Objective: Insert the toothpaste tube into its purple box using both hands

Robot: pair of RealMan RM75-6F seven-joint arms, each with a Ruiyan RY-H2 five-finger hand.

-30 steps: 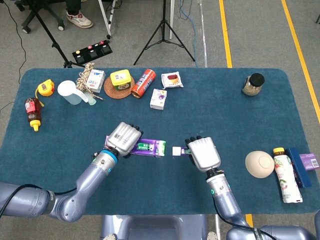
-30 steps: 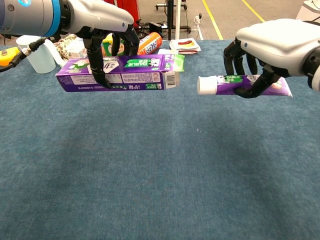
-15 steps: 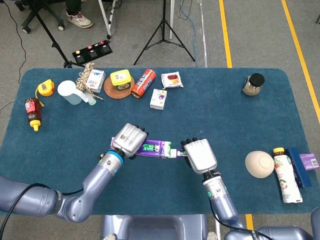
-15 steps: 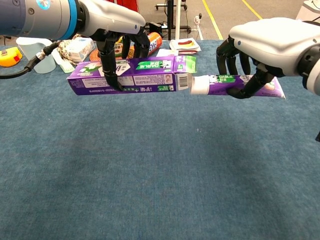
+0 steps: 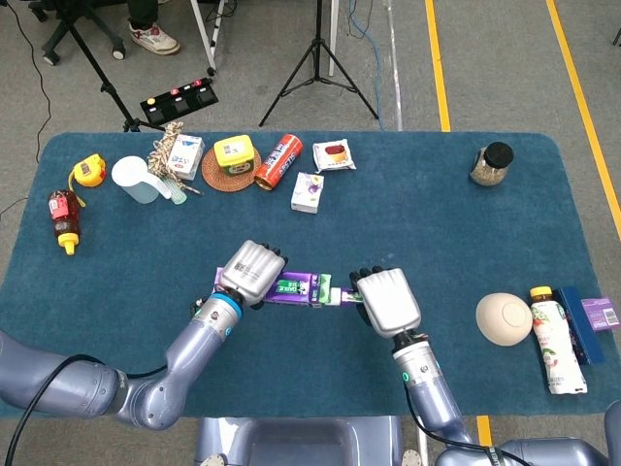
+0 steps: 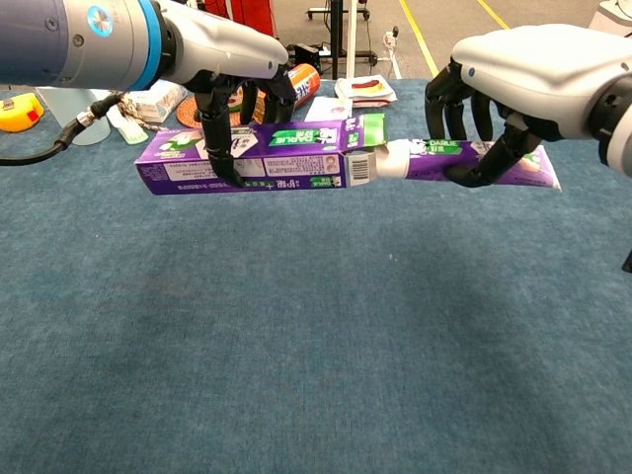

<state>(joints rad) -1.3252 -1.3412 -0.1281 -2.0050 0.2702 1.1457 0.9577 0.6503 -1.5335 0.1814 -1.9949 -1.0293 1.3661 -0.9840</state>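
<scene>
My left hand point(image 5: 252, 272) point(image 6: 222, 69) holds the purple toothpaste box point(image 6: 262, 163) point(image 5: 291, 288) level above the blue table, its open end facing right with a green flap raised. My right hand point(image 5: 386, 301) point(image 6: 523, 79) grips the purple toothpaste tube point(image 6: 464, 163) by its body, also level. The tube's white cap end sits at the mouth of the box, just entering it. In the head view the tube is mostly hidden under my right hand.
Along the table's far left stand a cup point(image 5: 134, 179), a small bottle point(image 5: 64, 218), a tape measure point(image 5: 87, 173), boxes and a red can point(image 5: 278, 160). A jar point(image 5: 491, 163) is at the far right; a bowl point(image 5: 504, 318), a bottle point(image 5: 553, 340) and a purple box point(image 5: 588, 318) lie at the right.
Both hands closed the gap. The tube's cap, apart from the box a second ago, has come left to the open end and begun to enter it.
</scene>
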